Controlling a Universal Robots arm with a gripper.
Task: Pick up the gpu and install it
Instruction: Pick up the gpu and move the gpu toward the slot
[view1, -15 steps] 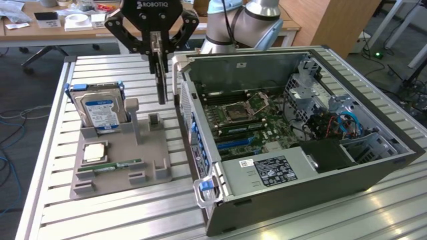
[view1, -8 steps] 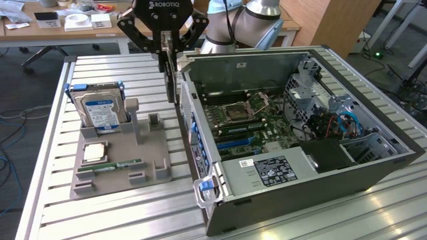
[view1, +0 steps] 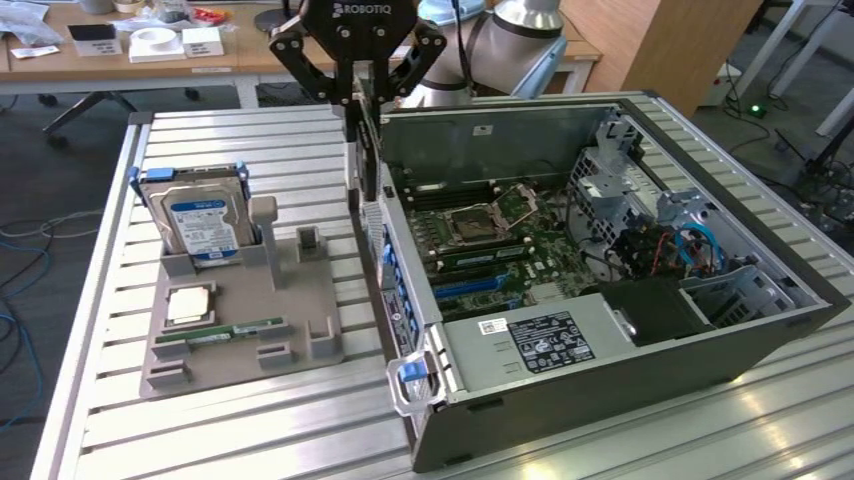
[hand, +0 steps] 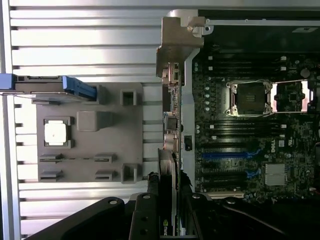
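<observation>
My gripper (view1: 358, 100) hangs over the open computer case's wall on the exterior view's left and is shut on the gpu (view1: 358, 165). The gpu is a thin dark card held on edge, pointing straight down from the fingers. In the wrist view the gpu (hand: 170, 130) runs edge-on away from my gripper (hand: 167, 187), with its silvery bracket (hand: 177, 45) at the far end. The card lines up with the case wall, between the grey fixture and the motherboard. The motherboard's blue slots (hand: 230, 154) lie inside the case beside the card.
The open case (view1: 747, 330) holds the motherboard (view1: 507, 250), an open CPU socket (view1: 483, 218) and cables. To the exterior view's left, a grey fixture (view1: 240, 330) carries a hard drive (view1: 200, 215) in a blue caddy, a CPU chip (view1: 190, 303) and a green memory stick (view1: 220, 333).
</observation>
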